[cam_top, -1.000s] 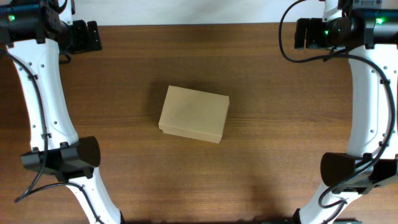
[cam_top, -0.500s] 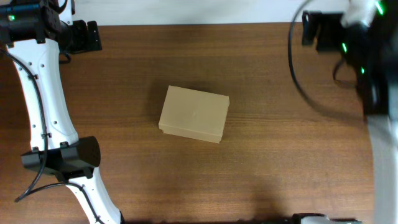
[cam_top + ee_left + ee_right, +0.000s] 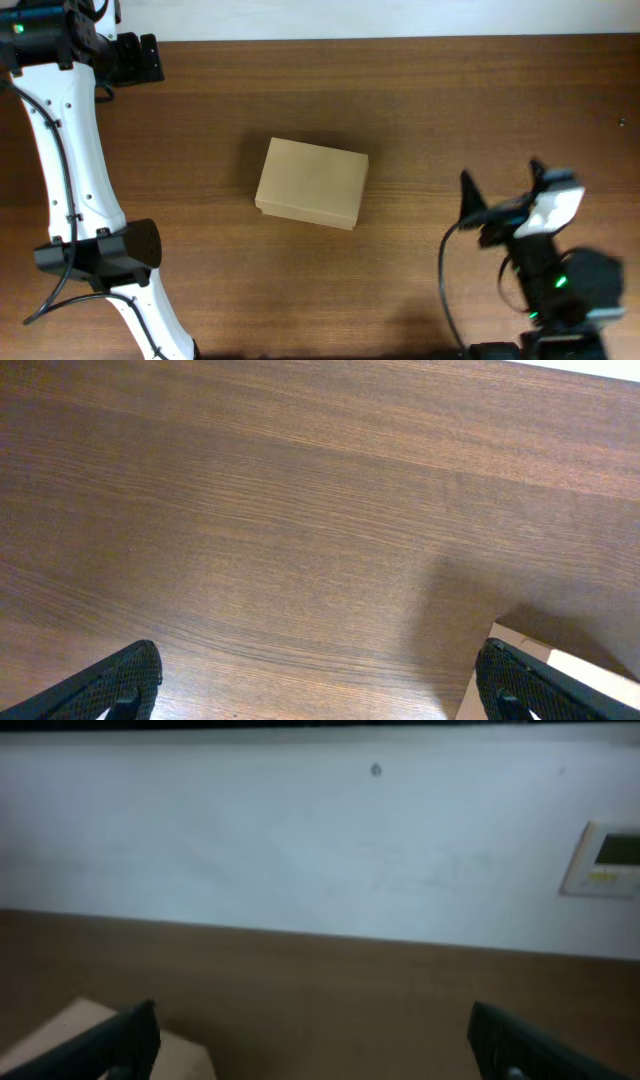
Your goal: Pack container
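The container, a plain brown cardboard box with its lid shut, lies in the middle of the table in the overhead view. My left gripper is at the far left corner, well away from the box. In the left wrist view its jaws are wide open and empty, with a corner of the box at the lower right. My right gripper is raised at the near right, to the right of the box. In the right wrist view its jaws are open and empty, with a box corner at the lower left.
The wooden table ends at a white wall at the back. A small wall panel shows at the right of the right wrist view. No pens or tape are in view.
My right arm has swung from the far right corner down to the near right. The left arm and the box have not moved.
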